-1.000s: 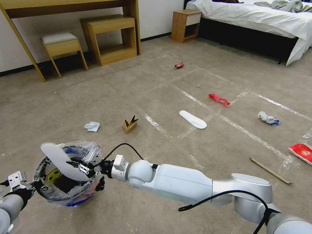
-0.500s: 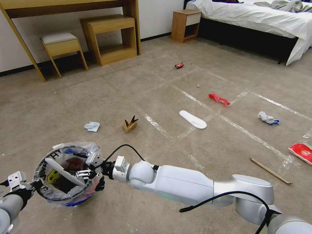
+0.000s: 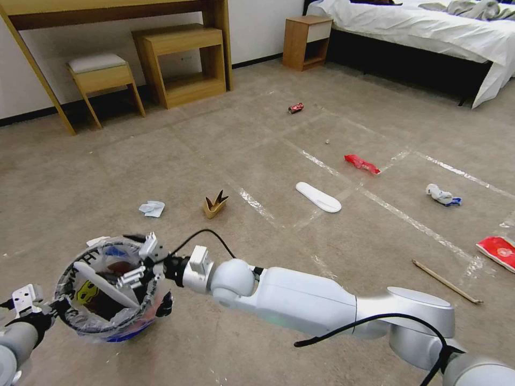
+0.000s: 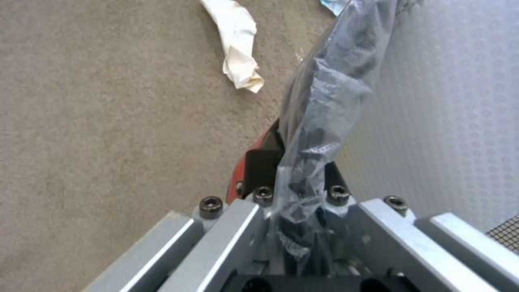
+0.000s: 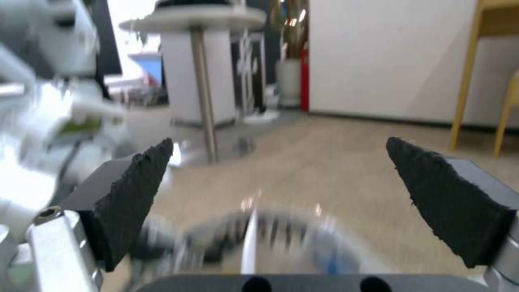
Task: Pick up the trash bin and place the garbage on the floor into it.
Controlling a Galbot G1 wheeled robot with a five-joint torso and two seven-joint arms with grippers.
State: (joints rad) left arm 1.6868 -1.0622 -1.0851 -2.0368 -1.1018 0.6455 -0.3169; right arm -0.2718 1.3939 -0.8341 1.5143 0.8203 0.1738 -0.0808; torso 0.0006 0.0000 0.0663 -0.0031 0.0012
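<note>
Head view: right gripper (image 3: 135,257) jaws apart over trash bin (image 3: 70,316).

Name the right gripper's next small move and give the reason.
Probably lift the right gripper clear of the trash bin: its fingers are open, and the white slipper lies inside the bin, apparently released. The left gripper clamps the rim. More garbage lies on the floor.

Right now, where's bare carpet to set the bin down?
Bare: the wide stretch between the stool and the tissue, and the patch between the torn carton and the white slipper. Crowded: right side, around the red wrapper, stick and red packet. The left gripper holds the trash bin.
</note>
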